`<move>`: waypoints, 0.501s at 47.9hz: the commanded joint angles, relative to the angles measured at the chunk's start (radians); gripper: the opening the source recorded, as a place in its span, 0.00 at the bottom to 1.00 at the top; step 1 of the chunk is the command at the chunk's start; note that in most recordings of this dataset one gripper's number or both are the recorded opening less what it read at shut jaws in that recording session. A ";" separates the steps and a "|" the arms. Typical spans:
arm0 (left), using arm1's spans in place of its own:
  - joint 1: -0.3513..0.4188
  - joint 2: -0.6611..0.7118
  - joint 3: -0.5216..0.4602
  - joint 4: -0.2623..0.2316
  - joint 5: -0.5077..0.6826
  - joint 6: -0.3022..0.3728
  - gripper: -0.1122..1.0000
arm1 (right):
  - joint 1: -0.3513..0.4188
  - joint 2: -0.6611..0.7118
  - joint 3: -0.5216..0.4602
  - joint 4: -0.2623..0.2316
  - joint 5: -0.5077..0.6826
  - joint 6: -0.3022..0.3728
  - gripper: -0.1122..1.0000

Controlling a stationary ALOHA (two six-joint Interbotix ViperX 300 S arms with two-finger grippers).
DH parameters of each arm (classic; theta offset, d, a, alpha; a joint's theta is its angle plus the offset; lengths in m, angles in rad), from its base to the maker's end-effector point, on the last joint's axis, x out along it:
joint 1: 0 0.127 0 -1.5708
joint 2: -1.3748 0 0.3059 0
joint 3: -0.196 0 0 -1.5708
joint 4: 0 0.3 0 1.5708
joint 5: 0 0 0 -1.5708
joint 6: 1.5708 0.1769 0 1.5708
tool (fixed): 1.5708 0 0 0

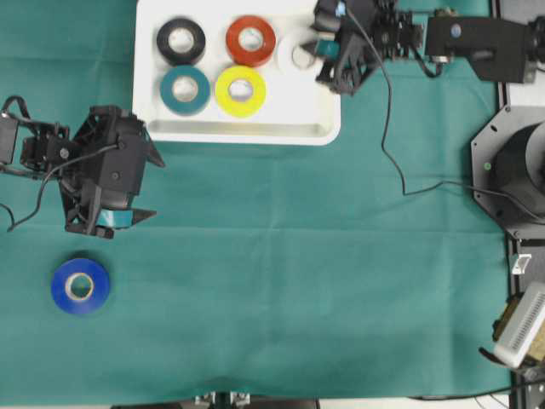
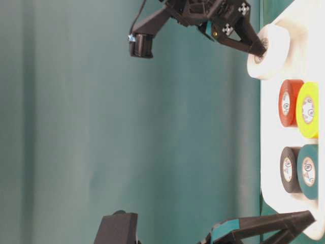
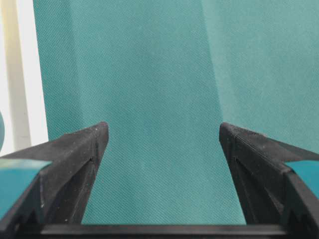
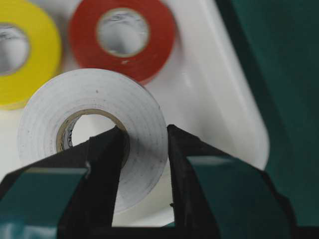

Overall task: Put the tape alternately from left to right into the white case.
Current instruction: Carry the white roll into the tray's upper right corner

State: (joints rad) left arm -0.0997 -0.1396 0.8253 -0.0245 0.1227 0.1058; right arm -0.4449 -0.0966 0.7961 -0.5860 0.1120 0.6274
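**Desk:** What am I looking at over the white case (image 1: 255, 129)?

**Operator:** My right gripper (image 4: 144, 149) pinches the wall of the white roll (image 4: 124, 107), one finger through the core, the other outside. From the table-level view the roll seems to hang tilted over the case's top right corner, its hole facing sideways. I judge it not yet set down.

**Desk:** Where does it have to go?

**Operator:** Straight down, I'd say. The free floor lies beside the red roll (image 1: 250, 40), at the right end of the back row. The case's rim sits close on the other side, so the gap is narrow.

**Desk:** What else is in there?

**Operator:** Black roll (image 1: 180, 41) behind, teal roll (image 1: 186, 89) and yellow roll (image 1: 240, 90) in front. All lie flat.

**Desk:** And the other arm?

**Operator:** My left gripper (image 1: 128, 189) hangs over bare green cloth (image 1: 298, 256), fingers spread, holding nothing. The blue roll (image 1: 80, 286) lies flat on the cloth near it, toward the bottom of the overhead view. That arm is far nearer to it.
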 commanded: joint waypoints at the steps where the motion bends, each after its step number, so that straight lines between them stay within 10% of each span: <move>1: -0.003 -0.011 -0.009 -0.002 -0.011 0.000 0.59 | -0.018 0.002 -0.032 -0.002 -0.009 -0.009 0.30; 24: -0.003 -0.011 -0.009 -0.002 -0.012 0.000 0.59 | -0.051 0.031 -0.048 -0.003 -0.008 -0.040 0.30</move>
State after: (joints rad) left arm -0.0997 -0.1396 0.8253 -0.0245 0.1181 0.1058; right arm -0.4924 -0.0537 0.7701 -0.5860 0.1104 0.5890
